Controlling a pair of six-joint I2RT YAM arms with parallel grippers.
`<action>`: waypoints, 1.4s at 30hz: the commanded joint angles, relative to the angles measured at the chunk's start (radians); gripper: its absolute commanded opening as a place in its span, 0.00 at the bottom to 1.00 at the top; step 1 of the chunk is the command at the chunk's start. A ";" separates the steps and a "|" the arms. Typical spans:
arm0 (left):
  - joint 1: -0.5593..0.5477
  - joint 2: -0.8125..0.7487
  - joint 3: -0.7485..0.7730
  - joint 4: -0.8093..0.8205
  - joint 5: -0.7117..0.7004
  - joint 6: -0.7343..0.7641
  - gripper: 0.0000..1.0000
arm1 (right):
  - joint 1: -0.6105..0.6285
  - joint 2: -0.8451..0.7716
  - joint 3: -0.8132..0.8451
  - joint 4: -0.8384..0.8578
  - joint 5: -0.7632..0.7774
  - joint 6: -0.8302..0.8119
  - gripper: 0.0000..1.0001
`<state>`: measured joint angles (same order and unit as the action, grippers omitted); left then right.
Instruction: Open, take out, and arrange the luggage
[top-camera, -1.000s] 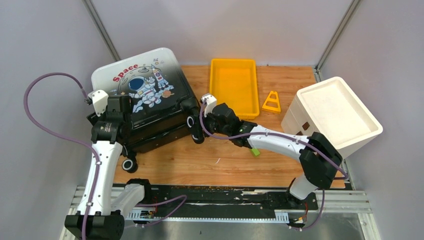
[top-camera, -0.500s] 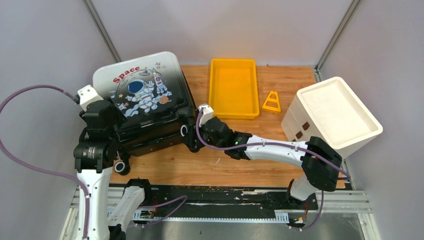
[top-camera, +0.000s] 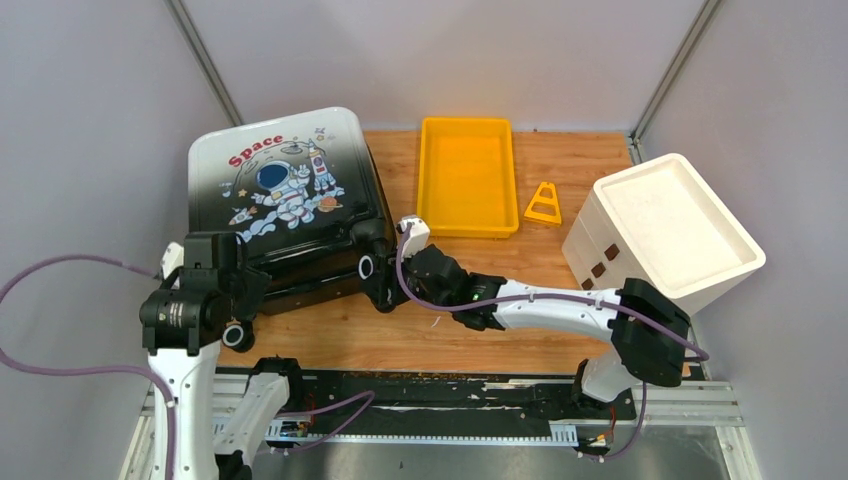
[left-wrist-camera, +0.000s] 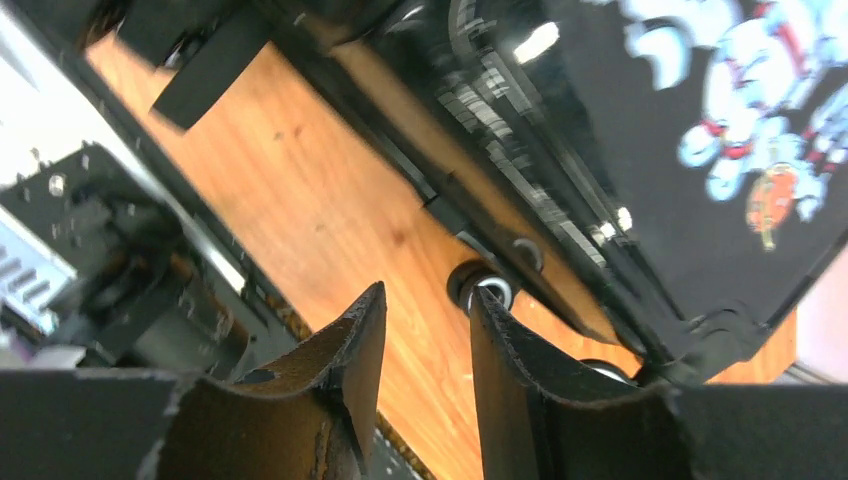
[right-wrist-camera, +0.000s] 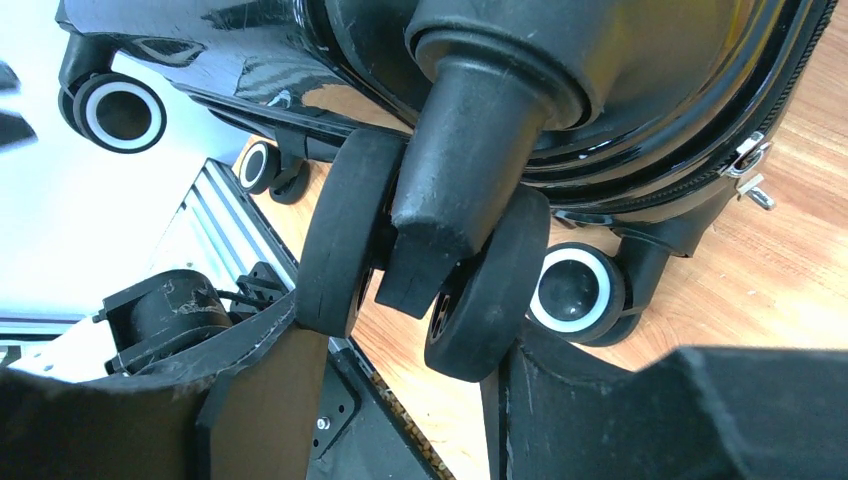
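Left tool (left-wrist-camera: 428, 295) now nearer; one luggage (top-camera: 280, 190).

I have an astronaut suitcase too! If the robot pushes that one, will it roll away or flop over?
Lying astronaut-side up, the suitcase probably slides rather than rolls: its wheels stick out sideways. The shell looks hard and glossy, so likely stiff and a bit slippery. Resting broad-side down, it seems unlikely to tip.
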<state>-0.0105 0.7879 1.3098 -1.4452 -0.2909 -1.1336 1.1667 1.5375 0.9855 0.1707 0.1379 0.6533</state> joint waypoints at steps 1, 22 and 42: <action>0.006 -0.030 -0.080 -0.123 0.050 -0.228 0.43 | 0.051 -0.111 0.004 0.135 -0.087 -0.070 0.00; 0.043 0.315 -0.101 0.346 -0.402 0.086 0.32 | 0.220 0.103 0.160 0.120 0.031 -0.214 0.00; -0.158 0.162 -0.099 0.560 -0.136 0.851 0.77 | 0.015 -0.280 -0.320 0.384 -0.005 -0.478 0.23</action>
<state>-0.0338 1.0485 1.2041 -1.1248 -0.6010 -0.4751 1.2522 1.3045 0.7609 0.4091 0.1574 0.2218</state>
